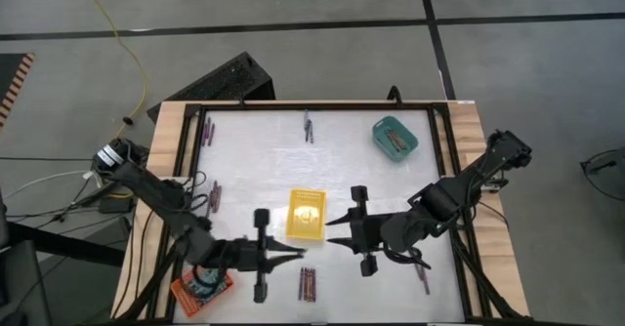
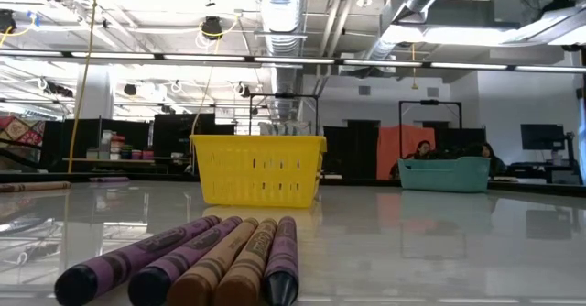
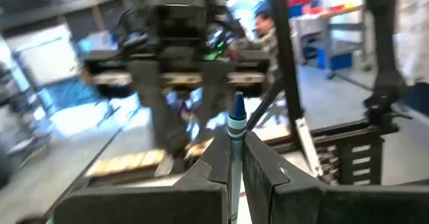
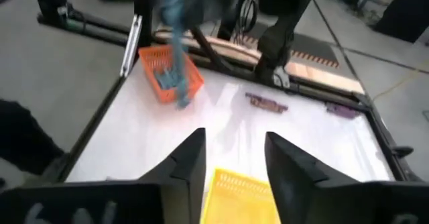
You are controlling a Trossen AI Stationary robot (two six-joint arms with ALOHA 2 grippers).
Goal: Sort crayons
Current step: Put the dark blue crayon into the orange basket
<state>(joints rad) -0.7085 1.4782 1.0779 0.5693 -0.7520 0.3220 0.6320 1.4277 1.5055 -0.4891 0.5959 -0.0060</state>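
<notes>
**Blue crayon clamped in left gripper**

You see a glossy white counter (image 1: 264, 145), a yellow lattice plastic basket (image 1: 306, 215), then the left gripper (image 1: 296, 257), jaws clenched on a paper-wrapped blue crayon (image 3: 235, 127) above the counter's front. Right gripper (image 1: 335, 231) jaws are released.

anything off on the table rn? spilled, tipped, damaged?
Nothing spilled or damaged. Crayons lie in loose clusters across the table, unsorted. Yellow tray, teal tray and orange tray sit upright. Left gripper holds a blue crayon; right gripper open, empty.
</notes>
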